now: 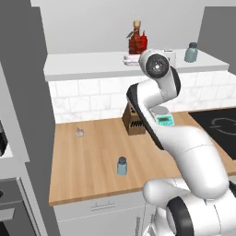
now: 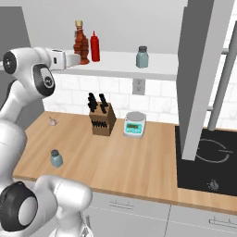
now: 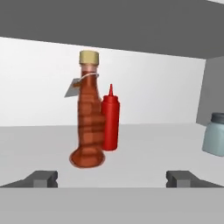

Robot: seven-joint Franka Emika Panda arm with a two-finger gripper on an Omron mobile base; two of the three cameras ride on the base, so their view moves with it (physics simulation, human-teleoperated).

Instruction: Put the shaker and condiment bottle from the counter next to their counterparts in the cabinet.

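Observation:
The condiment bottle (image 3: 89, 118), dark red-brown and ribbed with a tan top and a neck tag, stands upright on the cabinet shelf (image 3: 153, 148). It is right beside the slim red squeeze bottle (image 3: 110, 120). My gripper (image 3: 113, 179) is open just in front of them, its fingertips spread wide with nothing between them. From the right base view my gripper (image 2: 74, 60) reaches in at the shelf's left end by the condiment bottle (image 2: 81, 44). The pale greenish-grey counterpart shaker (image 2: 142, 57) stands further right on the shelf. The blue-grey shaker (image 1: 122, 166) stands on the wooden counter (image 1: 92, 156), near its front edge.
A knife block (image 2: 102, 119) and a small scale (image 2: 134, 124) stand at the back of the counter. A garlic bulb (image 1: 79, 132) lies at the left. A black cooktop (image 2: 208, 162) is at the right. A grey column (image 2: 203, 78) rises beside the shelf's right end.

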